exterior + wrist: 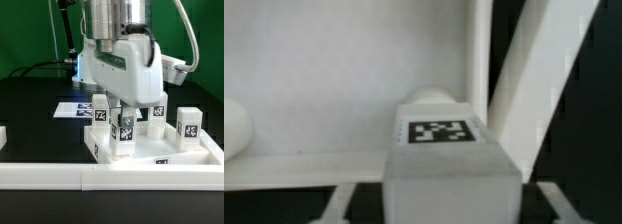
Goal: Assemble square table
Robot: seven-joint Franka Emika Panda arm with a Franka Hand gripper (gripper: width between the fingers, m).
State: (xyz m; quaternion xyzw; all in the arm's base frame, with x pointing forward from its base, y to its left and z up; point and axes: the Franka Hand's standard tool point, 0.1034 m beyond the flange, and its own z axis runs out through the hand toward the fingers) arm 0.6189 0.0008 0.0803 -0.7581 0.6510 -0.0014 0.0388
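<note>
One arm (118, 45), white Franka, fills upper centre of the exterior frame and reaches straight down. Black table (30, 105) spans mid-frame. White L-shaped border wall (60, 176) runs across the bottom. Square tabletop slab (165, 158) lies flat at lower centre-right, just behind the wall; in the wrist view the slab (349, 70) fills the upper left, its raised edge along the lower part. Marker board (72, 108) lies flat at centre-left, behind the slab. Four tagged legs stand upright on the slab: one (100, 113) left of centre, one (157, 109) right of centre, one (189, 124) far right, one (125, 130) in the middle. Gripper (125, 112) is clamped on that middle leg; in the wrist view the leg (445, 150) sits at lower centre, tag facing the camera, close over the slab, contact unclear.
</note>
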